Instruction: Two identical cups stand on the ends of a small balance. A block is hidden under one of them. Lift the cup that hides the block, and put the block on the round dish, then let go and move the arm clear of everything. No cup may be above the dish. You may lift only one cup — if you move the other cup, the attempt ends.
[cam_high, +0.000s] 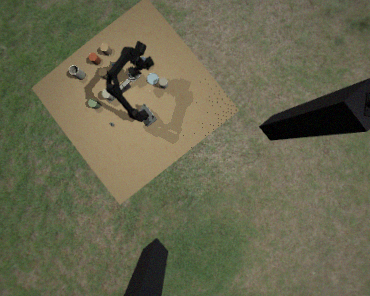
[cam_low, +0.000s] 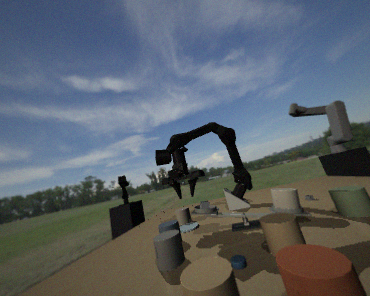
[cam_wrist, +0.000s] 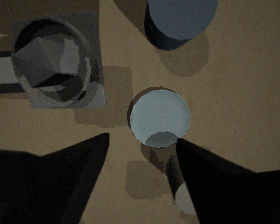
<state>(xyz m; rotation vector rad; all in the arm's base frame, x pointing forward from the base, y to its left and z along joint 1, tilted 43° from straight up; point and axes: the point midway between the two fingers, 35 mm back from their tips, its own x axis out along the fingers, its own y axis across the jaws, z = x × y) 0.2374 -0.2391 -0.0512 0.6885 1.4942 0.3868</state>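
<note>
My gripper (cam_high: 141, 68) (cam_low: 186, 196) (cam_wrist: 143, 141) is open and empty, high above the table near the dish. A faceted dark grey block (cam_low: 204, 204) (cam_wrist: 41, 56) lies uncovered inside the ringed pan at one end of the balance (cam_low: 227, 215) (cam_wrist: 6, 75). One beige cup (cam_high: 163, 82) (cam_low: 183, 216) (cam_wrist: 186, 199) stands on the table beside the pale blue round dish (cam_high: 152, 78) (cam_low: 190, 227) (cam_wrist: 160, 116); my right finger partly hides it in the wrist view. The other cup (cam_high: 106, 94) (cam_low: 285, 199) stands on the balance's other end. Nothing lies on the dish except a shadow.
A blue cylinder (cam_low: 168, 227) (cam_wrist: 182, 17) stands close to the dish, with a grey cylinder (cam_low: 169, 247) beyond. Red (cam_high: 94, 58) (cam_low: 316, 267), green (cam_high: 92, 103) (cam_low: 351, 201) and tan (cam_low: 281, 233) cylinders stand farther off. A white wedge (cam_low: 235, 201) rises behind the beam.
</note>
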